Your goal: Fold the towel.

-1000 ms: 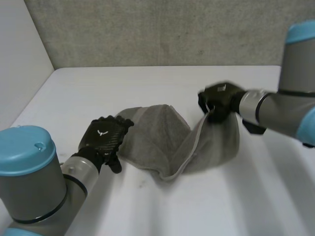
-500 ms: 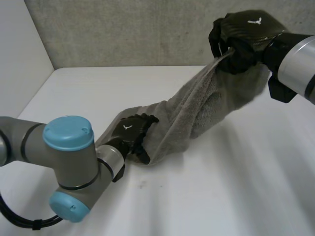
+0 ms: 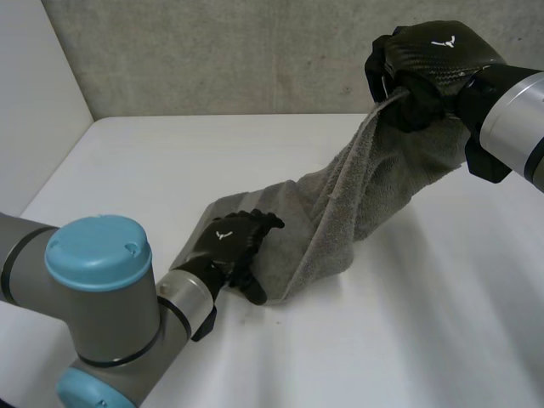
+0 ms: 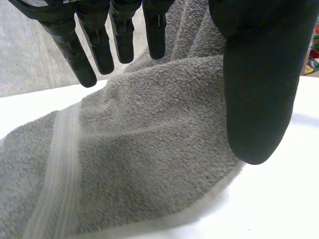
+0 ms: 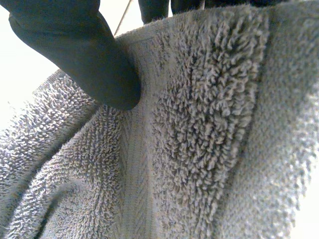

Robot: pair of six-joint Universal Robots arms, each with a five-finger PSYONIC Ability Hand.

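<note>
The towel (image 3: 344, 208) is grey terry cloth, rough and loopy, with a flat woven band (image 4: 55, 164) near its edge. My right hand (image 3: 429, 59) has a black back with a faint woven sheen. My left hand (image 3: 228, 242) looks matt black. The table (image 3: 408, 331) is smooth and white, and the wall (image 3: 212, 51) is coarse and grey.

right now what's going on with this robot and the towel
The robot is part-way through handling a grey towel on the white table. Its right robot hand pinches one end of the towel and holds it high above the table, so the cloth hangs in a slanted, twisted band. The left robot hand hovers with straight fingers above the other end, which rests on the table. No neat fold is made yet.
</note>
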